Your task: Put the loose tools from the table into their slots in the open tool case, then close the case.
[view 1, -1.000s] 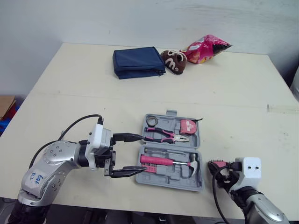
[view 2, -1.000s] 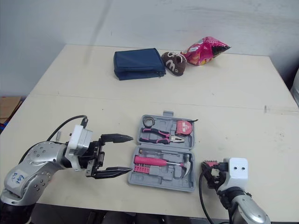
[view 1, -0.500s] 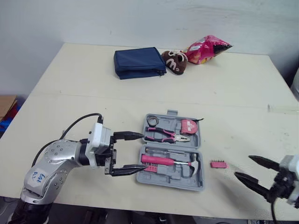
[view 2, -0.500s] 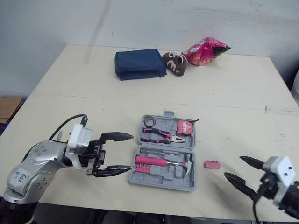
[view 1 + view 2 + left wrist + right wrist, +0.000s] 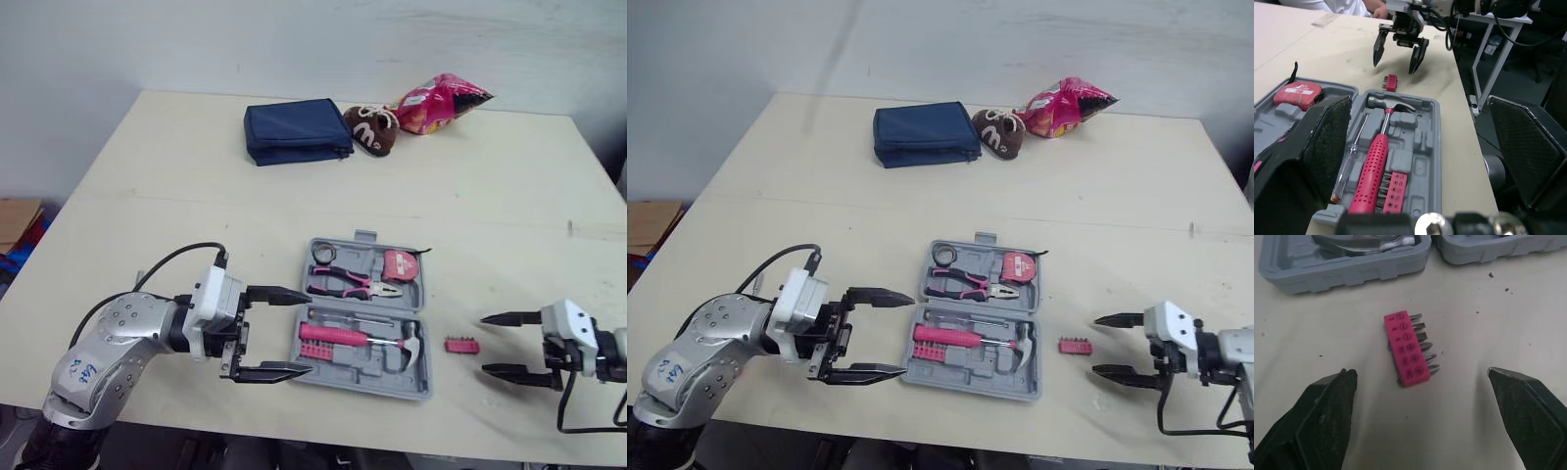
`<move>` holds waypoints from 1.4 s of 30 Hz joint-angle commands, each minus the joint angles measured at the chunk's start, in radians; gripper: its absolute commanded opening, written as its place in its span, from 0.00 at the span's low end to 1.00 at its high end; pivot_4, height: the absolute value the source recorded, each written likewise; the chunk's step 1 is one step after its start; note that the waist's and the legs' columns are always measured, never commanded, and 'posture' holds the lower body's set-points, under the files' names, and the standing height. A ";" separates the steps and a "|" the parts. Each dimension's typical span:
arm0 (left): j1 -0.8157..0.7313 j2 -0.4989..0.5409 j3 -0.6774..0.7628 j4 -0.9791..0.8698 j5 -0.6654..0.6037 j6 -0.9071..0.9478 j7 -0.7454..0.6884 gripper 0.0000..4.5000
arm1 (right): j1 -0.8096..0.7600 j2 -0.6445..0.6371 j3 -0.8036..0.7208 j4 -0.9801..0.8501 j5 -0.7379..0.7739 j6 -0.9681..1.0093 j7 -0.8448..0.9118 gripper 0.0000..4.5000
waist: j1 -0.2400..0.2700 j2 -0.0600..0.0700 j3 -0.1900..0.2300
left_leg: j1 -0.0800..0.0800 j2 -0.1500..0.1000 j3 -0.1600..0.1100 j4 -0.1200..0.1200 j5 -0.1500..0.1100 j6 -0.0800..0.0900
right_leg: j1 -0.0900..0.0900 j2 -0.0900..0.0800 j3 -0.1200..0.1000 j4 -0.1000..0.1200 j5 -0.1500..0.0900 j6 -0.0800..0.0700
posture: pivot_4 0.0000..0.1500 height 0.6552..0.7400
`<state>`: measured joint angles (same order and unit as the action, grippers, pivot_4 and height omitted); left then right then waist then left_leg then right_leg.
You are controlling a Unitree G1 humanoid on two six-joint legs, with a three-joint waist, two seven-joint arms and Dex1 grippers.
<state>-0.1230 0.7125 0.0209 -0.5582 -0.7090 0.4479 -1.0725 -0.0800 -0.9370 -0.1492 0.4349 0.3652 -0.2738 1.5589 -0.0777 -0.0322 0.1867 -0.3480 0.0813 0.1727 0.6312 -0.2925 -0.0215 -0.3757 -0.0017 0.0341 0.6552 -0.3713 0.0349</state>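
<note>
Right gripper [image 5: 1096, 345], jaws spread, is aimed at the bit strip [image 5: 1406, 348] beside the case [image 5: 970, 378]; the strip should be straddled squarely.

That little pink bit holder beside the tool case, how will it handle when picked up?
The bit holder looks like a small rigid plastic block, so probably stiff and light. It lies flat on the table, so it likely won't roll. Metal bits stick out one side, so weight may sit off-centre.
</note>
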 commanded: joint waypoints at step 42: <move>0.032 0.038 0.039 0.005 0.027 -0.079 -0.030 1.00 | 0.140 -0.059 -0.017 -0.475 0.148 0.107 -0.185 0.18 | -0.002 0.001 0.004 | 0.009 0.000 -0.002 -0.002 0.001 0.002 | 0.009 -0.003 -0.004 -0.001 0.004 -0.003 | 1.00 1.00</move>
<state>-0.1021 0.7509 0.0377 -0.5600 -0.6855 0.3954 -1.0893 0.0442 -0.9617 -0.1219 0.1031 0.4763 -0.2558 1.4216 -0.0797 -0.0316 0.1909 -0.3433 0.0812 0.1710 0.6296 -0.2913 -0.0203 -0.3708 -0.0045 0.0303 0.6551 -0.3677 0.0324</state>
